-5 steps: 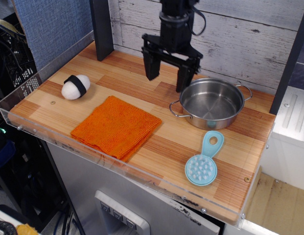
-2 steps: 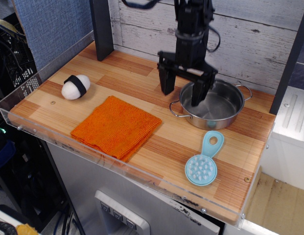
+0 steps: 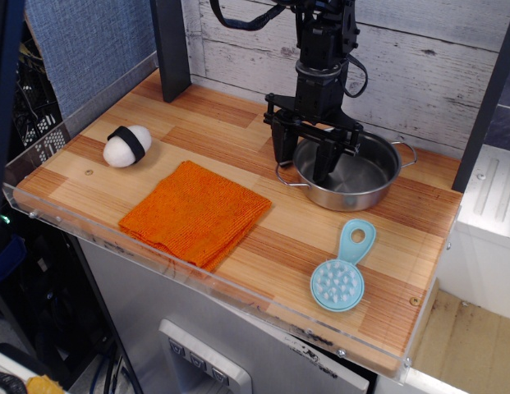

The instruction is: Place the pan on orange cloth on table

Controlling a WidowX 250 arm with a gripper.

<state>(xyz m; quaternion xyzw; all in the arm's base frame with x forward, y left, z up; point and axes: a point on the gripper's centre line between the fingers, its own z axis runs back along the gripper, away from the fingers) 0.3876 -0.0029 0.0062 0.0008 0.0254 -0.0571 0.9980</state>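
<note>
The shiny steel pan sits at the back right of the wooden table. My gripper comes down from above onto the pan's left rim, with one finger outside the wall and the other inside the bowl. The jaws stand close on the rim, and the pan looks slightly raised and tilted. The orange cloth lies flat at the front left of the table, to the left of the pan and apart from it, with nothing on it.
A light-blue round brush lies in front of the pan. A white rice-ball toy with a black band lies at the left. A dark post stands at the back left. A clear acrylic rim lines the table's front edge.
My gripper moved right and down from behind the cloth to the pan's left rim, and its jaws narrowed around it. The pan shifted slightly left and up.
</note>
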